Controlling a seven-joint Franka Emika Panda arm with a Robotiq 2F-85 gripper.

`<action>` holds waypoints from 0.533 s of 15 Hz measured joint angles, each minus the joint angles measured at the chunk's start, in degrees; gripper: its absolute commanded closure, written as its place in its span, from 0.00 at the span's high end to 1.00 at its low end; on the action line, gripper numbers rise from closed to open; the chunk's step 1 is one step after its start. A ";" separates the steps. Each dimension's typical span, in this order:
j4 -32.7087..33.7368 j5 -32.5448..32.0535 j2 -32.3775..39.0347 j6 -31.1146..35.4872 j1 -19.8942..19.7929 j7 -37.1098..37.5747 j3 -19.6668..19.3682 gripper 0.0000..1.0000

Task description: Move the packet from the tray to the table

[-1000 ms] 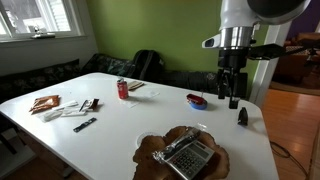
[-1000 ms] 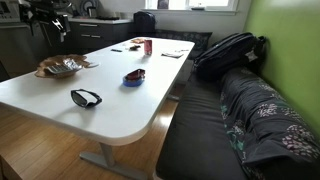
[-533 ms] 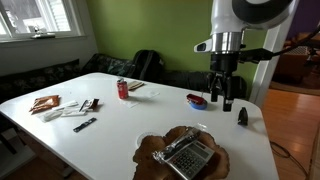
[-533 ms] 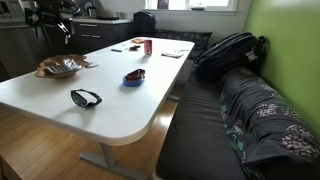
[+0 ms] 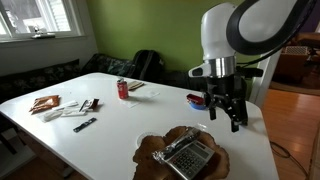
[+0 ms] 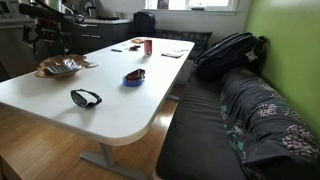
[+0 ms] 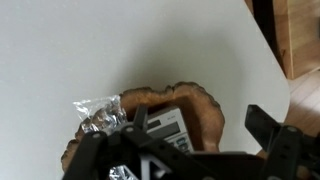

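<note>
**Gripper and surroundings.** The gripper (image 5: 224,114) hangs from the white arm (image 5: 238,30) over the right end of the table (image 5: 110,132), by the tray. Its two dark fingers (image 5: 212,108) stand apart with nothing between them. It is above the surface and touches nothing. In the wrist view the same fingers frame the bottom corners, and the tray (image 7: 203,104) lies between and beyond them.

**Packet.** In the wrist view the packet (image 7: 100,113) shows as crinkled silver foil. It lies in the tray at its wavy rim, just beside the grey keyed calculator (image 7: 168,126). Part of the packet is hidden behind the gripper body. It rests on the tray, not on the table.

**Tray.** In an exterior view the brown tray (image 5: 148,152) sits near the front edge of the table. It holds the calculator (image 5: 192,157). The gripper is clear of it, higher and close by.

**Other items on the table.**
- A small blue and red object (image 5: 197,99) lies towards the green wall.
- A red can (image 5: 123,89) stands upright towards the middle.
- Several flat wrappers (image 5: 45,103) are spread towards the window end.
- In an exterior view a pair of dark sunglasses (image 6: 86,97) lies near the rounded corner.

**Background.** A black backpack (image 6: 230,50) rests on the bench along the green wall.
</note>
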 measured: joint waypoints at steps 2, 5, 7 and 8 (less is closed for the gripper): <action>0.39 -6.46 2.72 2.79 -0.11 2.23 0.45 1.00; 1.51 -13.56 6.33 7.73 -0.13 5.05 1.09 1.00; 2.76 -17.07 8.26 10.83 -0.13 6.54 1.43 1.00; 3.42 -18.40 9.13 12.39 -0.13 7.28 1.54 1.00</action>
